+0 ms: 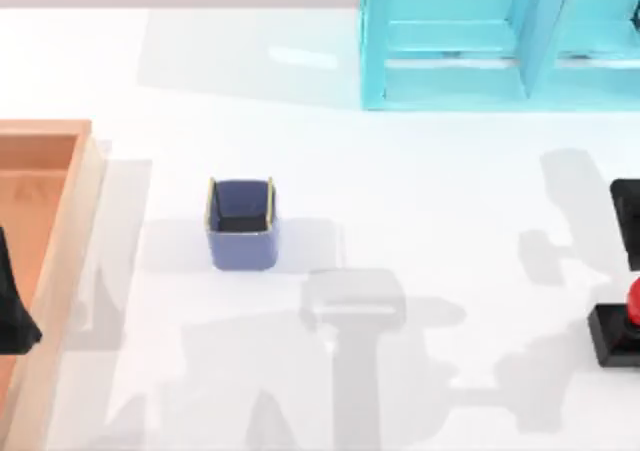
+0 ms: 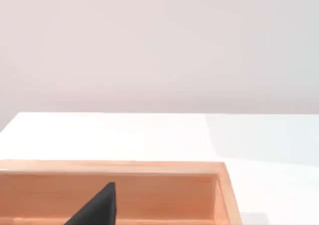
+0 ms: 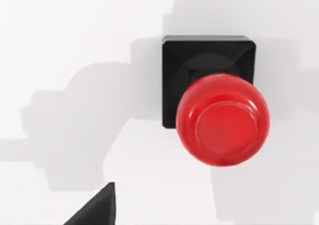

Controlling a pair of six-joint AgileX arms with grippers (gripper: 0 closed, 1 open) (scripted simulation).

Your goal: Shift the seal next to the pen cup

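Nothing of the shift is looking done yet: the seal (image 1: 622, 328), a small stamp with a black square block base and a glossy red rounded knob, is sitting on the white tabletop (image 1: 420, 191) at the far right edge of the top view, well apart from the pen cup (image 1: 241, 223), a small square blue-purple open-topped cup with thin yellowish rim edges, which is standing left of centre. The whole carry across is remaining, judging by that gap. The right tool (image 1: 628, 221) is hanging just behind the seal at the right edge, and its wrist camera is looking straight down on the stamp (image 3: 219, 110); one dark fingertip (image 3: 97, 207) is showing there, apart from the stamp, so it is holding nothing, though whether its fingers are spread or closed I cannot tell. The seal is standing upright, knob uppermost, its base flat on the tabletop. The left tool (image 1: 15, 311) is idling over the large orange wooden tray (image 1: 70, 221) at the left edge, and its state I cannot tell either.
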